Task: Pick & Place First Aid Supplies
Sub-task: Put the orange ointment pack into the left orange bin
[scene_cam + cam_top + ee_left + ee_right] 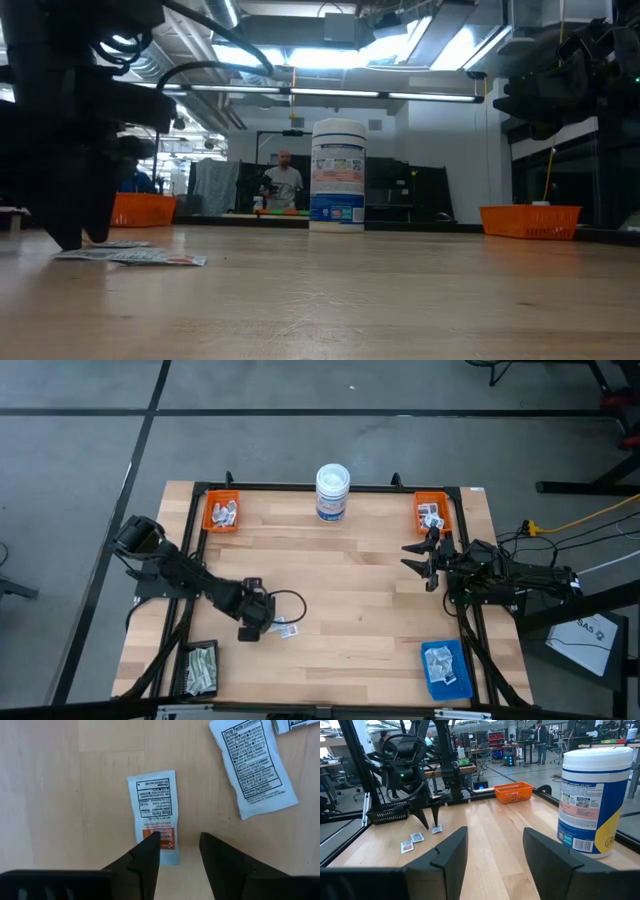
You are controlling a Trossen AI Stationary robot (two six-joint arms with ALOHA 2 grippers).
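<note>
Three small white first aid packets lie flat on the wooden table near its front left. One packet (152, 807) with an orange-printed end lies under my left gripper (180, 845), a second packet (257, 767) lies beside it, and the corner of a third (295, 724) shows. My left gripper (265, 626) points down, open, just above the table, with one fingertip over the first packet. My right gripper (412, 556) waits open and level at the table's right side, touching nothing. My left gripper comes from above, pointing down, with one fingertip (150, 845) over the packet's orange-printed end (167, 837) and the other over bare wood beside it. The packet lies flat on the table. I cannot tell whether the fingertip touches it.
A white tub (332, 492) stands at the far middle. Orange trays (221, 512) (432, 513) with packets sit at the far corners. A black tray (200, 668) with greenish strips is at the near left, a blue tray (445, 668) with packets at the near right.
</note>
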